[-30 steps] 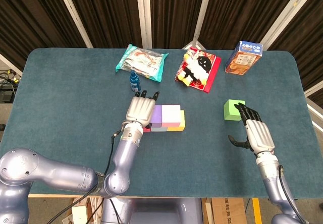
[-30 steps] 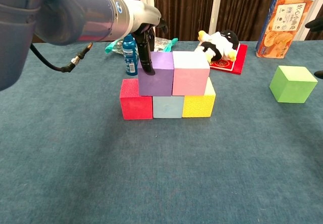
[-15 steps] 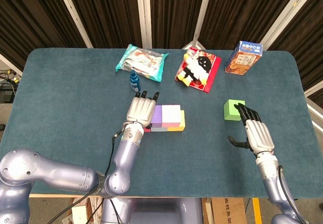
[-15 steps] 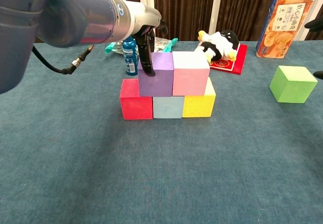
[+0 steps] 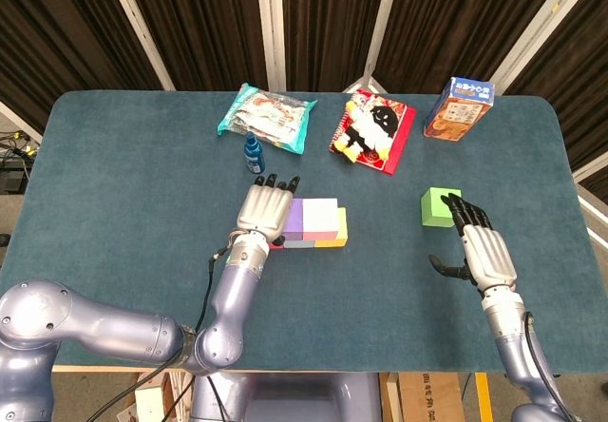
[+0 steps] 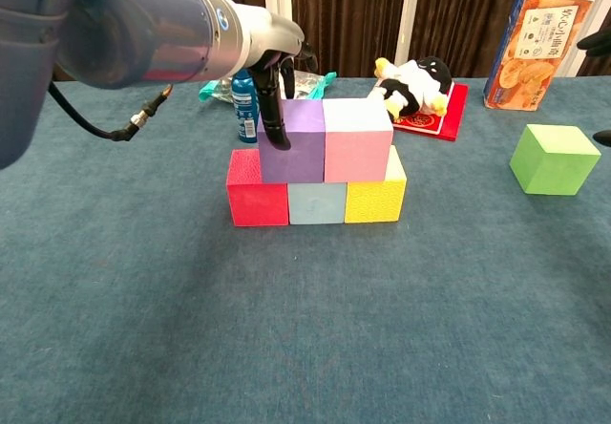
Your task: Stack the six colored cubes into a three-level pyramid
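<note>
Behind the cubes, box point(image 6: 542, 31) print is unreadable; left hand point(image 5: 266, 207) and right hand point(image 5: 482, 248) fingers apart.

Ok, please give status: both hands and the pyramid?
Left hand touches purple cube on the second level. Right hand open beside green cube, which sits apart. Top level not yet placed.

left hand point(image 5: 265, 208) flat, fingers point(image 6: 277, 118) extended, right hand point(image 5: 483, 251) open, fingers apart
</note>
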Robot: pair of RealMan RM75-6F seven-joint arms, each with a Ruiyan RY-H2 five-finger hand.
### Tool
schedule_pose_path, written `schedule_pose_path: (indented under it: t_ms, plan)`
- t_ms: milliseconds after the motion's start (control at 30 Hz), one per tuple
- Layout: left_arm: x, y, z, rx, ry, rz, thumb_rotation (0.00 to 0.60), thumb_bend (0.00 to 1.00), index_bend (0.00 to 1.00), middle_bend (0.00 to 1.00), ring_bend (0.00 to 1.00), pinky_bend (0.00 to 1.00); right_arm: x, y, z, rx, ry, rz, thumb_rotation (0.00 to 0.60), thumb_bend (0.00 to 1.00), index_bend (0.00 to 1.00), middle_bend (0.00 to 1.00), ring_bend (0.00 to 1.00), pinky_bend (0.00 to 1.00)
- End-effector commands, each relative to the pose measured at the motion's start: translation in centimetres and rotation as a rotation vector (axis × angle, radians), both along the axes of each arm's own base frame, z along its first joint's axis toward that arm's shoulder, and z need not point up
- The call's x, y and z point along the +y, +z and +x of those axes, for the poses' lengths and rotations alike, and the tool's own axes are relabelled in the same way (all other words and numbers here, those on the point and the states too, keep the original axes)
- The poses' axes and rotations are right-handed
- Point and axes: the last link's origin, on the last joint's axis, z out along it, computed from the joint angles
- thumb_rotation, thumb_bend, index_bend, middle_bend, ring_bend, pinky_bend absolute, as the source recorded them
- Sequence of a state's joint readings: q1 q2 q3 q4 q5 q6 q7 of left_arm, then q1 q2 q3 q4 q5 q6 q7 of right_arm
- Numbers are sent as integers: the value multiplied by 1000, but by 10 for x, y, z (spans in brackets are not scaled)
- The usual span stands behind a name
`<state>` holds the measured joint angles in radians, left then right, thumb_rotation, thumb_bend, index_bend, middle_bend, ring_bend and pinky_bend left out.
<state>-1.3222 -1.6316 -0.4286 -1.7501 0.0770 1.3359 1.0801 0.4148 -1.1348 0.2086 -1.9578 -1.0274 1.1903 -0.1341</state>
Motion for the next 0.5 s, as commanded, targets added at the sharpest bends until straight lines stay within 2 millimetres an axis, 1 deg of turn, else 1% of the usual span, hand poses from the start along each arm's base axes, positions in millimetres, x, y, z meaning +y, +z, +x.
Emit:
schedule_pose_path:
  t_ms: [33, 167, 333, 500]
  plan:
    - [0, 1, 0, -6, 1, -2, 600, 224, 0, 164, 78, 128, 0, 0, 0, 1, 0, 0, 600, 321, 0, 0, 0, 0]
    - [-2, 6, 0, -19, -5, -2, 600, 219, 0, 148, 78, 122, 0, -1, -1, 3, -1, 3, 600, 321, 0, 0, 0, 0]
    - [-6, 22, -2, -76, -23, 13, 600, 218, 0, 143, 77, 119, -1, -1, -3, 5, -8, 5, 600, 321, 0, 0, 0, 0]
    - [-13, 49, -16, -149, -38, 60, 600, 218, 0, 142, 77, 118, -1, 0, -4, 13, -11, 4, 600, 321, 0, 0, 0, 0]
